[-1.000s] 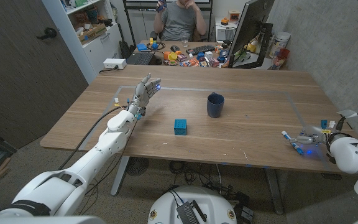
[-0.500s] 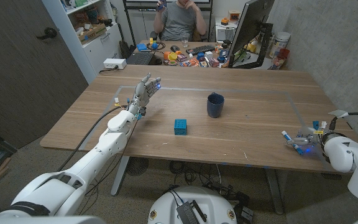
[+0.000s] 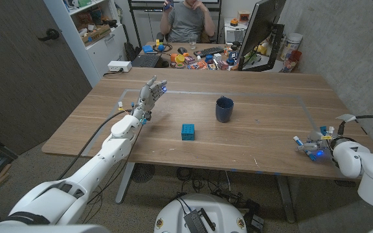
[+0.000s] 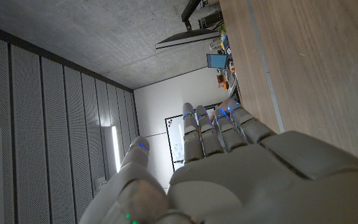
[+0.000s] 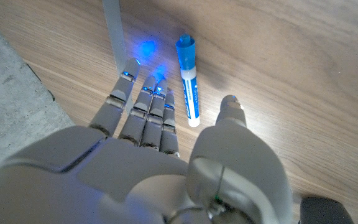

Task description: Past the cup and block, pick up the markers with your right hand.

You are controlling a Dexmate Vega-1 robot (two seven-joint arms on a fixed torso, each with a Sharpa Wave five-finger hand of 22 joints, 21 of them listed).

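Observation:
A dark blue cup [image 3: 224, 109] and a teal block [image 3: 188, 132] stand mid-table. At the table's right front edge, a blue-and-white marker lies just beside my right hand [image 3: 320, 147]. In the right wrist view, one blue marker [image 5: 188, 81] lies on the wood between the outstretched fingers [image 5: 144, 107] and the thumb [image 5: 232, 112] of my right hand [image 5: 166, 155]; nothing is gripped. My left hand [image 3: 152, 92] is raised over the table's far left part, fingers spread and holding nothing; from its own wrist, the left hand [image 4: 229, 162] shows with straight fingers.
A strip of grey tape [image 5: 113, 28] runs past my right fingertips, part of a taped rectangle [image 3: 258, 96] on the table. Behind the table are a cluttered desk [image 3: 199, 59], a monitor [image 3: 264, 29] and a seated person [image 3: 186, 19]. The table's right edge [image 3: 348, 113] is close to my right hand.
My right hand has moved down a little, closer over the marker. The left arm, the cup and the block have not moved.

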